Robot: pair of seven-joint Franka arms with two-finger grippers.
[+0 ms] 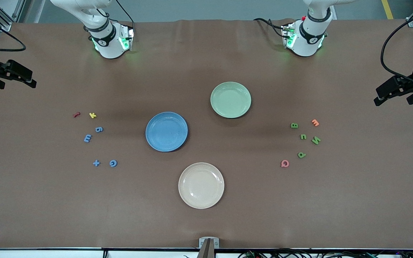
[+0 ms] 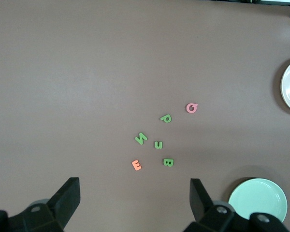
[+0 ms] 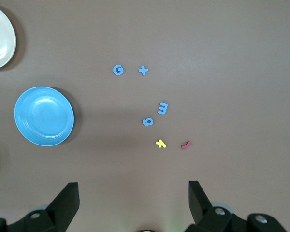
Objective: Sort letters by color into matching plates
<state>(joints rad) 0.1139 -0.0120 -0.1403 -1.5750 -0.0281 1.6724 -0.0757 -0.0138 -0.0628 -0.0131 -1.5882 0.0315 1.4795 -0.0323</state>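
Letters: blue four (image 1: 99, 145) toward right arm's end, green four (image 1: 305, 139) toward left arm's end, look light, soft, thin, so pinch across edges; left gripper (image 2: 135, 198) and right gripper (image 3: 133, 200) both spread wide, empty, above their clusters

The flat table cover (image 1: 206, 222) is plain brown, without pattern. The round shallow blue plate (image 1: 166, 131) is one even blue, the round shallow pale green plate (image 1: 231, 99) one soft green, and the round shallow cream plate (image 1: 201, 185) a beige colour. The four small chunky blue foam letters (image 1: 99, 129) are all the same mid blue. The four small chunky green foam letters (image 1: 294, 125) are grass green. Other small foam letters are red (image 1: 76, 114), yellow (image 1: 92, 115), orange (image 1: 315, 122) and pink (image 1: 285, 163). All show plain colour, no print
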